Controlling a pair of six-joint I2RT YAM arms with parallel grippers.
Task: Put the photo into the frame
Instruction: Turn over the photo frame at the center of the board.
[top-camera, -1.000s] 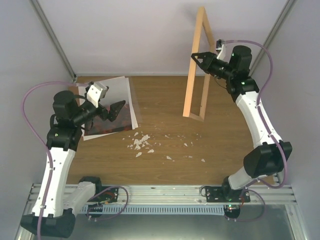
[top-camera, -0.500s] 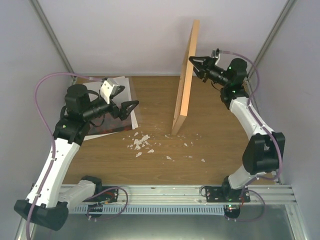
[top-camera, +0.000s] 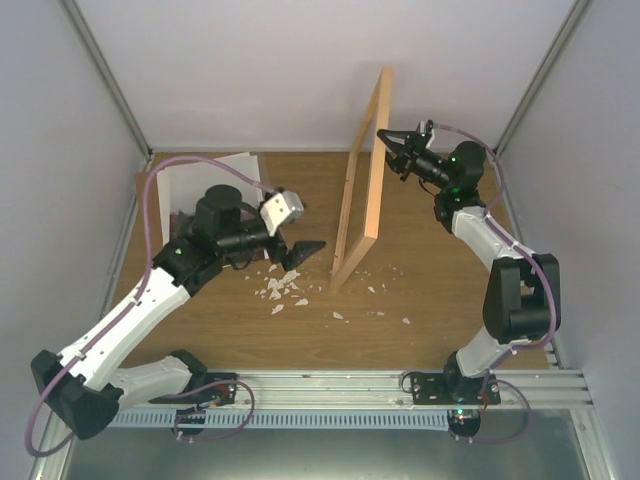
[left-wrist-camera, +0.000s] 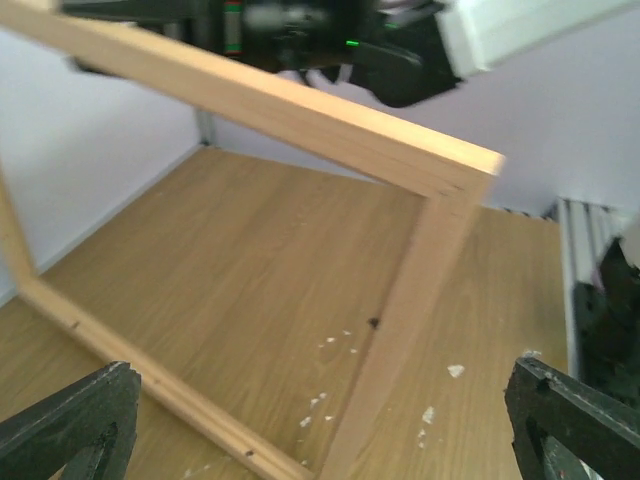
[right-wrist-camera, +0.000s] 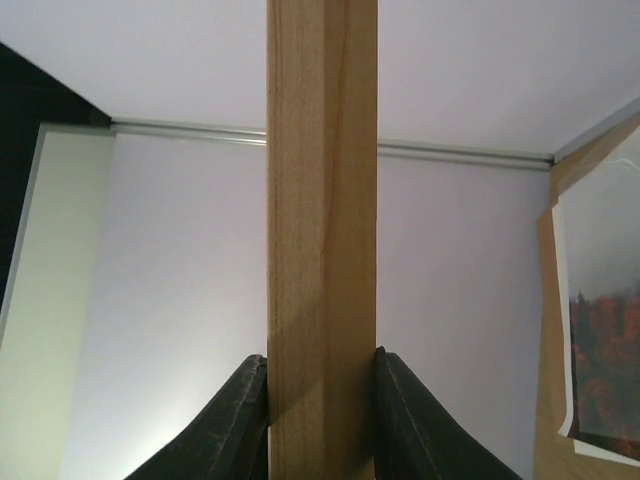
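**Top view:** the frame (top-camera: 361, 182) stands on edge mid-table, tilted, and its low corner seems to rest on the table (top-camera: 440, 270). The right gripper (top-camera: 387, 139) pinches the frame's upper right rail. The left gripper (top-camera: 303, 249) is spread wide, empty, and points at the frame's near lower corner without touching it. The photo (top-camera: 205, 178) lies flat at the far left corner, behind the left arm and well apart from the frame. White scraps (top-camera: 283, 285) lie between them.

We judge the step in hand is setting up the frame, with the photo not yet in it. The next move likely calls for the left jaws to close on a rail, or steady it, so the frame can be laid flat.

**Left wrist view:** both fingers (left-wrist-camera: 72, 418) sit at the bottom corners with wide air between them. The frame's corner joint is straight ahead. This view shows the table through the frame, but we cannot tell whether a pane is there.

**Right wrist view:** only here do we see the grip up close. The pads (right-wrist-camera: 246, 415) press both sides of one wooden rail, squarely. The photo's red hills show at the right edge.
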